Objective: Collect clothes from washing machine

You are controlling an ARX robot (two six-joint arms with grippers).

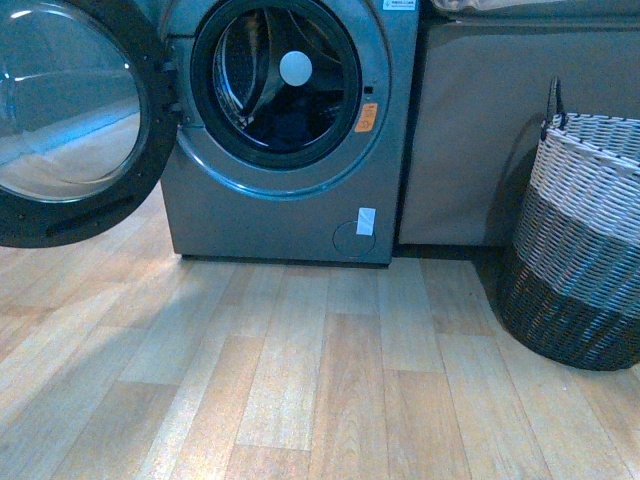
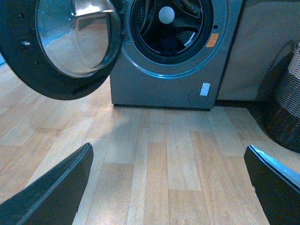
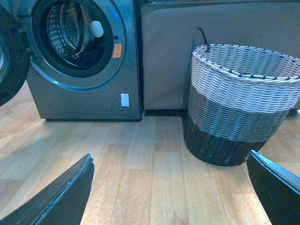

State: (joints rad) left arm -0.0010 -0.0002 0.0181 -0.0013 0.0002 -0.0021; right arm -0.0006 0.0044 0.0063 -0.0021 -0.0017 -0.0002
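The grey washing machine (image 1: 290, 200) stands ahead with its round door (image 1: 70, 120) swung wide to the left. Dark clothes (image 1: 290, 125) lie low inside the drum, also visible as a dark heap of clothes (image 2: 168, 44) in the left wrist view and clothes (image 3: 91, 54) in the right wrist view. The washing machine (image 2: 159, 86) fills the far side of the left wrist view, and the washing machine (image 3: 84, 93) sits far left in the right wrist view. My left gripper (image 2: 168, 180) is open over bare floor, well short of the machine. My right gripper (image 3: 171, 183) is open too, holding nothing. Neither arm shows in the front view.
A striped woven basket (image 1: 585, 240) stands on the floor right of the machine, beside a grey-brown cabinet (image 1: 470, 130); the basket (image 3: 239, 98) is close in the right wrist view. The open door (image 2: 65, 47) juts out over the wooden floor (image 1: 300, 380) on the left.
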